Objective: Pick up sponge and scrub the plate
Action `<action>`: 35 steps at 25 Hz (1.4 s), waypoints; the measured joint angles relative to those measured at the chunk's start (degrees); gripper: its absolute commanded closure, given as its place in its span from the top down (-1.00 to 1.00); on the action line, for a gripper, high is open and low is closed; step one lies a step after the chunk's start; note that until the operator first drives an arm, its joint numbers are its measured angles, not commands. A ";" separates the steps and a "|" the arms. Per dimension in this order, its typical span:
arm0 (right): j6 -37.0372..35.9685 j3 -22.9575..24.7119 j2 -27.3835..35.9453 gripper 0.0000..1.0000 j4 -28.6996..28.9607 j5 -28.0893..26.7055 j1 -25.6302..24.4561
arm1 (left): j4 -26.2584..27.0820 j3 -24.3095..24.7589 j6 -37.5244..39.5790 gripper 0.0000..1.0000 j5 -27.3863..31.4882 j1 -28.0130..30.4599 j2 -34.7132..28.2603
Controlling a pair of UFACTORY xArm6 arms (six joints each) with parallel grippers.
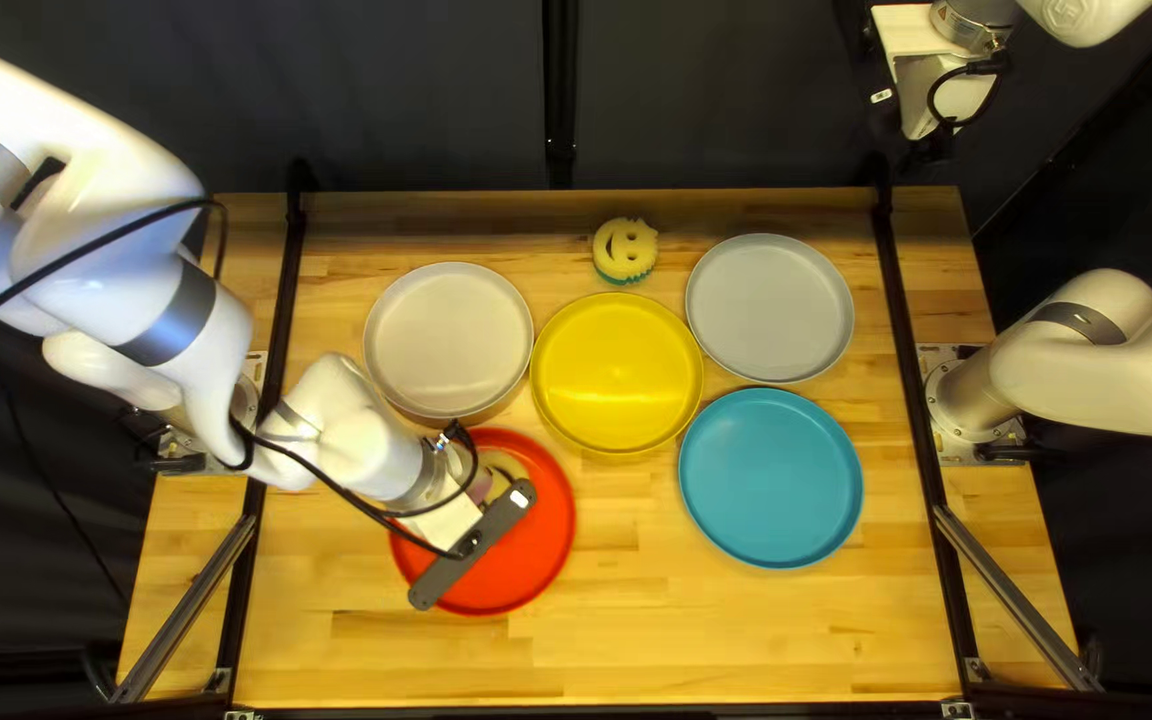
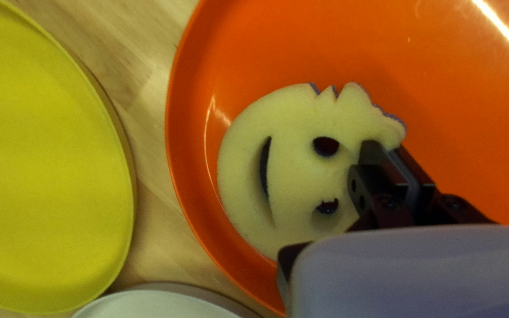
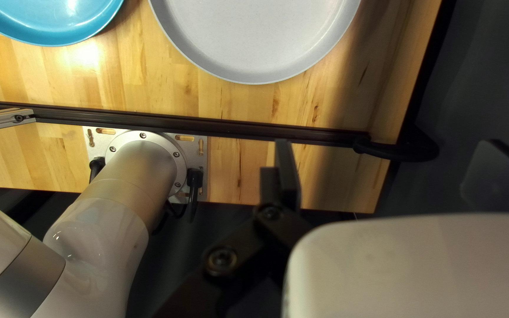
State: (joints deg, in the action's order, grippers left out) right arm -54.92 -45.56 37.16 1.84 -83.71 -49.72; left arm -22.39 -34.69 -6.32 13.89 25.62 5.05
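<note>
A wooden table (image 1: 630,600) stretches between two robot arms, wood grain showing from the red and blue plates to the near edge. The left arm (image 1: 110,154) leans in over the red plate (image 1: 543,534); the right arm (image 1: 1110,360) rises beside the table's right edge. The blue plate (image 1: 772,480), the yellow plate (image 1: 619,374), the off-white plate (image 1: 450,340) and the grey plate (image 1: 770,307) sit rim near rim. Beyond the table's far edge hangs the right gripper (image 1: 931,140), its fingers spread apart. The left gripper (image 1: 472,540) has its fingers clamped on the edge of a smiling sponge (image 2: 290,165), which lies face up inside the red plate's rim. A second smiling sponge (image 1: 626,250) sits just beyond the yellow plate, near the far edge.
</note>
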 measured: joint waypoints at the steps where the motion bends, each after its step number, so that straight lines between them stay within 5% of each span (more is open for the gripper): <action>1: 0.00 0.00 0.00 1.00 0.00 0.00 0.00 | -0.38 -1.02 0.27 -1.00 0.34 0.42 0.76; 5: 0.00 0.00 0.00 1.00 0.00 0.00 0.00 | -0.96 -1.61 0.03 -1.00 0.91 0.67 1.15; 21: 0.00 0.00 0.00 1.00 0.00 0.00 0.00 | 6.46 11.24 -8.54 -1.00 -2.70 -4.65 -7.28; 27: 0.00 0.00 0.00 1.00 0.00 0.00 0.00 | 4.65 3.96 -5.51 -1.00 3.75 -1.81 -7.18; 35: 0.00 0.00 0.00 1.00 0.00 0.00 0.00 | 0.05 -13.23 -5.10 -1.00 10.23 -0.29 0.95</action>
State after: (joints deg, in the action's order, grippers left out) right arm -54.92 -45.56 37.16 1.84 -83.71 -49.72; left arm -22.34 -47.92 -11.42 24.13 25.33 6.00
